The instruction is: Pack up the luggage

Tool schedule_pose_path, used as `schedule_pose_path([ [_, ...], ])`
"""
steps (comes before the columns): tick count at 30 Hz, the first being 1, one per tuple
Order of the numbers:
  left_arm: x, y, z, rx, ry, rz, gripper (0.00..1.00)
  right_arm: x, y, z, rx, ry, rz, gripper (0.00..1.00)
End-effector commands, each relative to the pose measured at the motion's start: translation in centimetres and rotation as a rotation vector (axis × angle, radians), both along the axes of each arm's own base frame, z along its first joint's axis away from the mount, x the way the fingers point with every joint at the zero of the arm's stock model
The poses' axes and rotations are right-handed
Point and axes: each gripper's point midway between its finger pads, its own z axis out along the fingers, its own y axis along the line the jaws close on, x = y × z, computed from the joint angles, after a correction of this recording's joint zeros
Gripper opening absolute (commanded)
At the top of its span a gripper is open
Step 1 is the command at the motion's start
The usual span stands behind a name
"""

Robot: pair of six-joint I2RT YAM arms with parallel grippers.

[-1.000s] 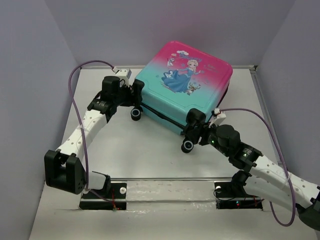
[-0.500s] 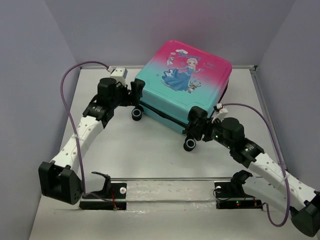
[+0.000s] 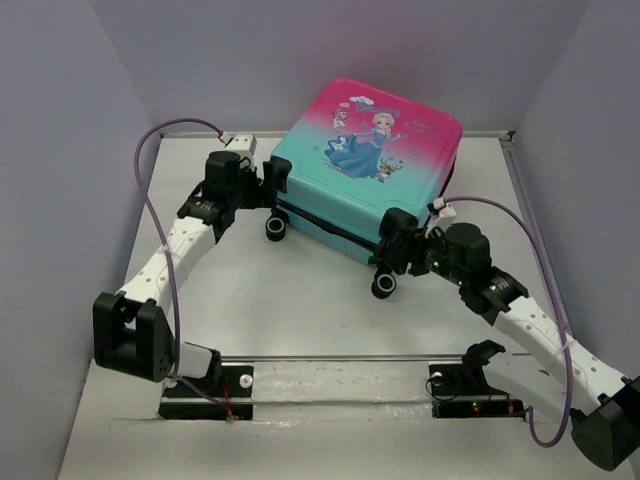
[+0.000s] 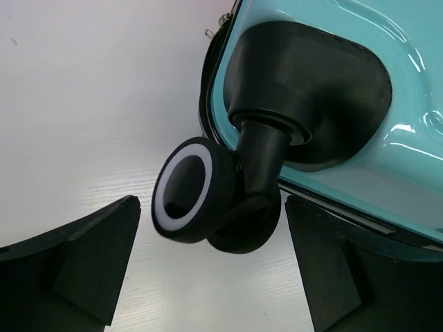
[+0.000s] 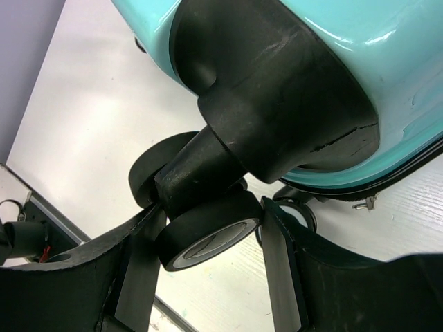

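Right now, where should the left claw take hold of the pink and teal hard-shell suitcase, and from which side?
Probably the black caster wheel at its near-left corner, coming from the left. The pink-to-teal hard-shell suitcase is broad and smooth, too wide for the jaws; the wheel juts out, between the fingers of the open left claw.

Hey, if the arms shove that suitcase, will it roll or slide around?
It lies flat, wheels sticking out sideways, so the luggage probably slides rather than rolls. Its glossy shell looks hard and stiff, likely slippery to pinch. The wheels sit on swivel stems, so a grip there may twist.
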Motion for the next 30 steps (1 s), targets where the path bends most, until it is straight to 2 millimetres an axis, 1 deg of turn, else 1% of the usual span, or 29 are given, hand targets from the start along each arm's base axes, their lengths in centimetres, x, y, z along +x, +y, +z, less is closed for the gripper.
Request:
schedule_pose_path([
  [1,1.8,-1.7,3.0,-0.034,-0.064,-0.068,0.99,2.9,-0.9,4.8,0.024,-0.152,-0.061,0.07],
  [2,2.1,-2.3,2.3,-0.043,-0.041,-0.093,0.99,2.9,-0.9,4.8,0.022,-0.152,-0.06,0.07],
  [6,2.7,-2.9,0.9,-0.051,0.0,-0.113,0.95,3.2,-0.7,4.6,0.028,-0.148,-0.053,0.07],
  [8,2.8,-3.1,0.6,-0.056,0.006,-0.119,0.92,3.3,-0.5,4.6,0.03,-0.146,-0.044,0.07],
  [9,2.8,-3.3,0.7,-0.062,0.006,-0.127,0.91,3.5,-0.7,4.6,0.028,-0.147,-0.051,0.07],
  [10,2.8,-3.5,0.6,-0.066,0.008,-0.139,0.88,3.6,-0.5,4.8,0.03,-0.147,-0.04,0.07],
  [12,2.7,-4.1,0.7,-0.088,0.011,-0.166,0.86,3.9,-0.5,5.2,0.032,-0.149,-0.04,0.07],
  [15,2.5,-4.7,0.7,-0.107,0.009,-0.191,0.76,4.1,-0.2,5.6,0.039,-0.149,-0.026,0.07],
  [17,2.4,-4.9,0.8,-0.115,0.011,-0.203,0.64,4.3,-0.2,5.9,0.041,-0.15,-0.025,0.07],
  [18,2.1,-5.2,1.0,-0.13,0.013,-0.222,0.55,4.4,0.0,5.8,0.042,-0.145,-0.019,0.07],
  [19,2.0,-5.4,1.2,-0.14,0.01,-0.231,0.26,4.3,0.2,5.9,0.045,-0.143,-0.004,0.07],
  [20,1.8,-5.7,1.5,-0.153,0.01,-0.242,0.15,4.2,0.4,6.0,0.049,-0.141,0.004,0.07],
  [21,1.5,-6.1,2.0,-0.172,0.006,-0.267,0.08,4.1,0.5,6.2,0.052,-0.146,0.018,0.1],
  [22,1.4,-6.4,2.7,-0.191,-0.001,-0.275,0.06,3.6,1.0,6.4,0.057,-0.15,0.059,0.15],
  [23,1.0,-6.6,3.5,-0.211,-0.014,-0.286,0.06,3.2,1.3,6.6,0.063,-0.153,0.089,0.34],
  [24,0.9,-6.8,4.3,-0.229,-0.028,-0.294,0.06,2.8,1.5,6.8,0.063,-0.154,0.116,0.46],
  [25,0.6,-7.2,6.1,-0.275,-0.063,-0.316,0.06,2.1,1.9,6.8,0.063,-0.153,0.164,0.57],
  [26,0.6,-7.3,6.4,-0.291,-0.066,-0.31,0.06,1.6,2.0,6.8,0.062,-0.155,0.18,0.67],
  [27,0.3,-7.0,8.1,-0.32,-0.098,-0.315,0.06,1.2,1.9,6.7,0.057,-0.156,0.188,0.81],
  [28,0.2,-6.8,9.5,-0.362,-0.111,-0.3,0.06,0.5,1.4,6.1,0.047,-0.161,0.187,0.85],
  [29,0.3,-6.5,10.7,-0.388,-0.139,-0.293,0.06,0.2,1.1,5.8,0.043,-0.163,0.179,0.86],
  [30,0.2,-5.7,12.1,-0.413,-0.164,-0.285,0.06,-0.2,0.7,5.5,0.039,-0.166,0.169,0.86],
])
